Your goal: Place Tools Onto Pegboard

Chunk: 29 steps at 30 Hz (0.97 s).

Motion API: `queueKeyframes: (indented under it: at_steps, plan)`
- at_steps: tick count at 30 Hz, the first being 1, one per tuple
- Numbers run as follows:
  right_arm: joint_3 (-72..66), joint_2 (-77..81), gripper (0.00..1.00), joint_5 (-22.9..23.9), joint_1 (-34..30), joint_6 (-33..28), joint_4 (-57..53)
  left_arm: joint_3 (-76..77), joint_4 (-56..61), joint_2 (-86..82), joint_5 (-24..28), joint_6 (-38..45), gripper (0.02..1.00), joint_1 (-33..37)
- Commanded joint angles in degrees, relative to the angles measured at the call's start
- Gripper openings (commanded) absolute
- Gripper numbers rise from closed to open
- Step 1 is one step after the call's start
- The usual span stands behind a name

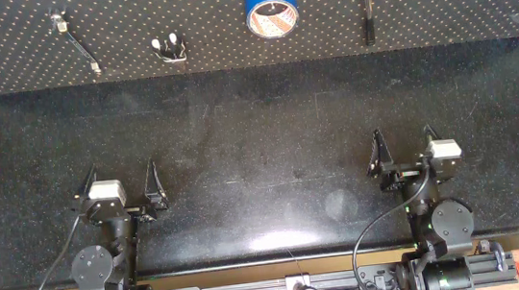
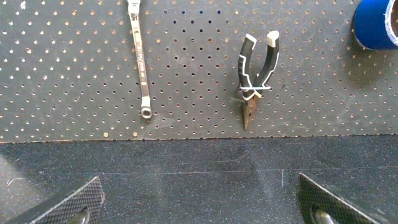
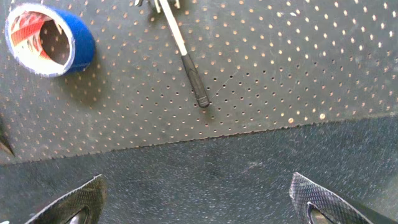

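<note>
The left gripper (image 1: 121, 167) sits close to its base, low over the black speckled tabletop (image 1: 258, 126). Its two black carbon-fibre fingers (image 2: 68, 204) are spread wide apart and hold nothing. The right gripper (image 1: 401, 135) sits the same way on the other side, its fingers (image 3: 326, 202) parted and empty. The two grippers are well apart from each other.

Beyond both grippers a broad stretch of bare tabletop runs to the foot of the dark perforated pegboard (image 1: 207, 15), which stands along the far edge.

All four tools hang on that board, well apart from either gripper. Farthest to the left is the slim silver metal wrench (image 1: 77, 43), hanging at a slant with its ring end lowest. Just to its right are the black-and-white-handled pliers (image 1: 169, 48), handles up and nose pointing down; the left wrist view faces these two. Right of the middle hangs the blue roll of tape (image 1: 271, 9), its hollow core facing outward. Farthest right is the claw hammer with a metal head and black grip (image 1: 369, 8), head up and handle down, roughly opposite the right gripper.
</note>
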Motion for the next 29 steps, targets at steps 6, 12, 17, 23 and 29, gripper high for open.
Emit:
queueKeyframes:
  at_steps: [6,12,17,23,29]
  plan:
    - [-0.15,-0.68,0.963,-1.31,0.28,-6.84,-0.24,-0.11,-0.35,-0.31,0.61,0.74,1.000,-0.17]
    - [-0.15,-0.68,0.963,-1.31,0.28,-6.84,-0.22,-0.11,-0.35,-0.31,0.61,0.74,0.996,-0.17]
    - [-0.15,-0.68,0.963,-1.31,0.28,-6.84,-0.22,-0.11,-0.35,-0.31,0.63,0.74,0.996,-0.17]
    - [-0.15,-0.68,0.963,-1.31,0.28,-6.84,-0.24,-0.11,-0.35,-0.31,0.63,0.74,0.996,-0.17]
    - [-0.15,-0.68,0.963,-1.31,0.28,-6.84,-0.22,-0.11,-0.35,-0.31,0.63,0.74,0.996,-0.17]
